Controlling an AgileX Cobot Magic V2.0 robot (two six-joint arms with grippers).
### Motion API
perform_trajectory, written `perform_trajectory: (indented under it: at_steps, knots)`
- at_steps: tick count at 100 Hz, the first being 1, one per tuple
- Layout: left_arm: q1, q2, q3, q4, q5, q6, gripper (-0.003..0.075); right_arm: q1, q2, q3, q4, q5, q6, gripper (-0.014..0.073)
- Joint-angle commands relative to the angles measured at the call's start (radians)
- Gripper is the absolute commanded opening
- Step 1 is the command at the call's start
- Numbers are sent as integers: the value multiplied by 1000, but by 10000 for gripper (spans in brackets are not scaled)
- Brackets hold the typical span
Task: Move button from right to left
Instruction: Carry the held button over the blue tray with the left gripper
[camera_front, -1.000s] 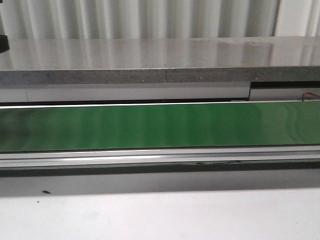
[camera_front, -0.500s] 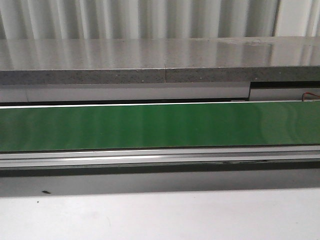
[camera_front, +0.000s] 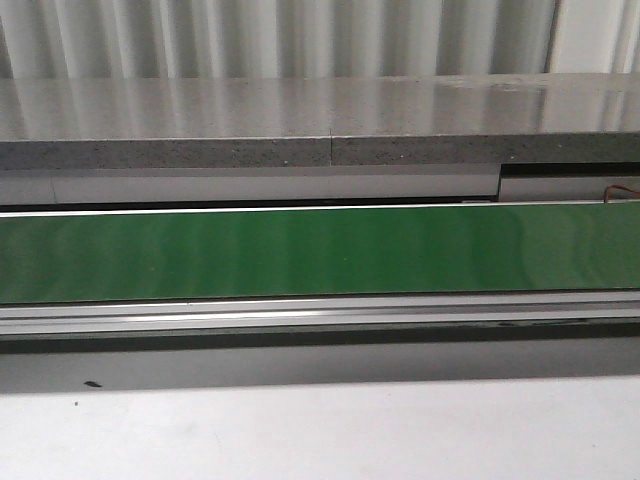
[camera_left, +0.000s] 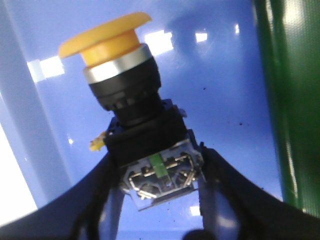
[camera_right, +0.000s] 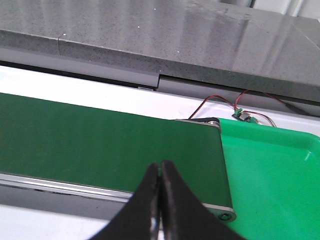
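The button (camera_left: 135, 115) sits clamped by its grey-blue block in the left hand (camera_left: 160, 200), yellow cap up, over a blue tray (camera_left: 210, 75) beside the green belt (camera_left: 290, 100). The front view has changed little over the last second: only a dark shape at its left edge has gone. Delivery looks close. The right hand (camera_right: 160, 200) is clenched on nothing above the belt's end, next to a green tray (camera_right: 270, 170).
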Motion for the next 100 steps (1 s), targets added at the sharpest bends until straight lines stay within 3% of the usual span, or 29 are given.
perform_trajectory:
  at_steps: [1,44,53,75,100]
  knots:
    - [7,-13,-24,19,-31,0,125,3,9,-25,-6,-83,-6,-68]
    - [7,79,-24,45,-36,38,131,3,9,-25,-6,-83,-6,-68]
    - [7,88,-24,45,-36,38,188,3,9,-25,-6,-83,-6,-68]
    - [7,96,-24,60,-34,38,452,3,9,-25,-6,-83,-6,-68]
    - [7,95,-24,93,-30,31,470,3,9,-25,-6,-83,-6,-68]
